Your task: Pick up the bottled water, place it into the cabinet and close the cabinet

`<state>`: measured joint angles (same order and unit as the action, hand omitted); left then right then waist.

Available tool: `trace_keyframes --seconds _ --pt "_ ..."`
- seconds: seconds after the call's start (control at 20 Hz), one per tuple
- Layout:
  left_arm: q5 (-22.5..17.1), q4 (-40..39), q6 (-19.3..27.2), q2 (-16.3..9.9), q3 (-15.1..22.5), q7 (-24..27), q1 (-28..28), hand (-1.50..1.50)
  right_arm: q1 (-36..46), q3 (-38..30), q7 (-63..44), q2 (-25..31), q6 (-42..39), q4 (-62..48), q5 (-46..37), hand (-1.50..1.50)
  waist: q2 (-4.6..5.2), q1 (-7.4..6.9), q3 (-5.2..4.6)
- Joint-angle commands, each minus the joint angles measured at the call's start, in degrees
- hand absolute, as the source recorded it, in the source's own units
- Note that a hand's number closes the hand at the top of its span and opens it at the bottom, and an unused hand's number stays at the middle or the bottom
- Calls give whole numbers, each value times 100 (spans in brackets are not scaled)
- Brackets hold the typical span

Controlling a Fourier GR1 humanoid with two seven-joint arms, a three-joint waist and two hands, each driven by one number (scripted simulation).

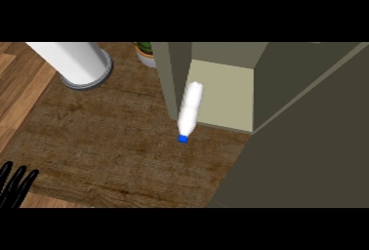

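The bottled water is a slim white bottle with a blue cap; it lies on its side with its body on the inside shelf of the open cabinet and its cap end sticking out over the front edge. The cabinet's pale inside shelf shows behind it. The open cabinet door is a big olive panel filling the right side. My left hand shows at the lower left edge, fingers straight and up, far from the bottle. No right hand shows.
A white cylinder on a grey base stands at the upper left. A potted plant sits left of the cabinet wall. Brown wooden counter spreads across the middle.
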<state>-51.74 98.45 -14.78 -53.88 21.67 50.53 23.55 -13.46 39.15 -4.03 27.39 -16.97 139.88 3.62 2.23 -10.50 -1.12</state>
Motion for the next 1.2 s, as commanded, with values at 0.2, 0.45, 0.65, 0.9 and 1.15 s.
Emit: trace_keyframes --seconds 0.2,0.45,0.65,0.9,1.15 --pt "-142 -3 -246 -138 -188 15 -39 -150 601 166 -979 -1178 631 -906 710 150 48 -33 27" --pt "-165 -87 -296 -125 -267 34 -46 -150 1089 -44 -1248 -1626 538 -1609 1468 150 82 -104 45" --pt "-292 -127 -372 -148 -336 9 82 -150 1680 -626 -1378 -1908 537 -2298 1916 150 1 -11 68" --pt "-413 -219 -421 -199 -470 -83 53 -150 2907 -1633 -1530 -2279 963 -3407 1785 150 -55 206 75" --pt "-548 -325 -630 -237 -575 -106 182 -150 4452 -2363 -1631 -2649 1548 -4946 1358 150 -78 299 88"
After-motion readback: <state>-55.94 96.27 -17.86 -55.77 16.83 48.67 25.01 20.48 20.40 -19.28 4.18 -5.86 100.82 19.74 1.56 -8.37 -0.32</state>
